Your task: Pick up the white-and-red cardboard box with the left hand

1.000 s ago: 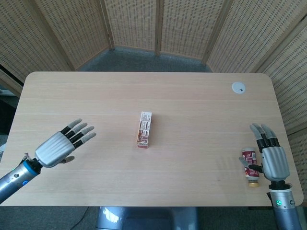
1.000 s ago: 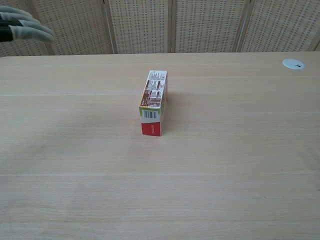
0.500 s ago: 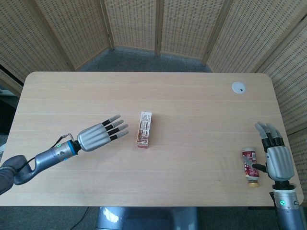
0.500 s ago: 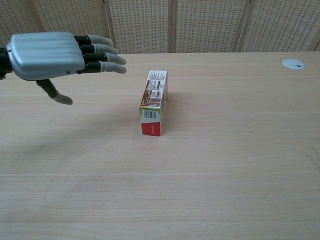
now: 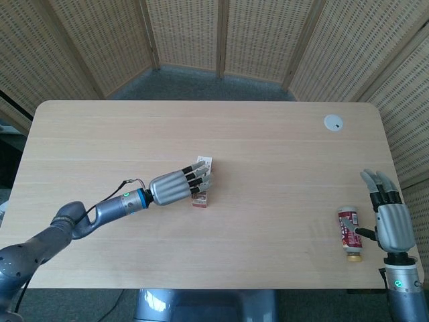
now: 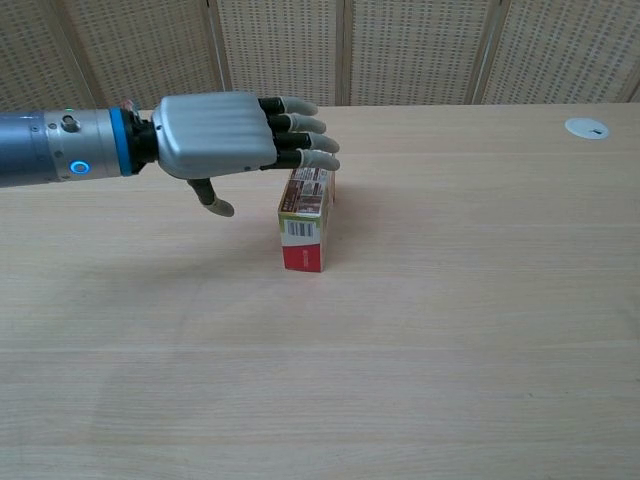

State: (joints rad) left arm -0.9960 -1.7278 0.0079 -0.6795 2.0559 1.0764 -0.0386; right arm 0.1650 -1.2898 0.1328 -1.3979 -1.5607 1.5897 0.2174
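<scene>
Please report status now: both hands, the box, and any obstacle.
Left hand open, fingers spread above the box, no grip yet. Box standing on the table. Right hand open beside a small bottle. No obstacle near the box.

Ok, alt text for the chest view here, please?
The robot's left hand, fingers extended and thumb hanging down, hovers over the far end of a white-and-red cardboard box standing on a light wooden table. Woven screens stand behind.

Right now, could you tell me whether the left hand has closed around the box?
No, in the chest view the left hand is above the box with fingers stretched out and thumb hanging clear.
</scene>
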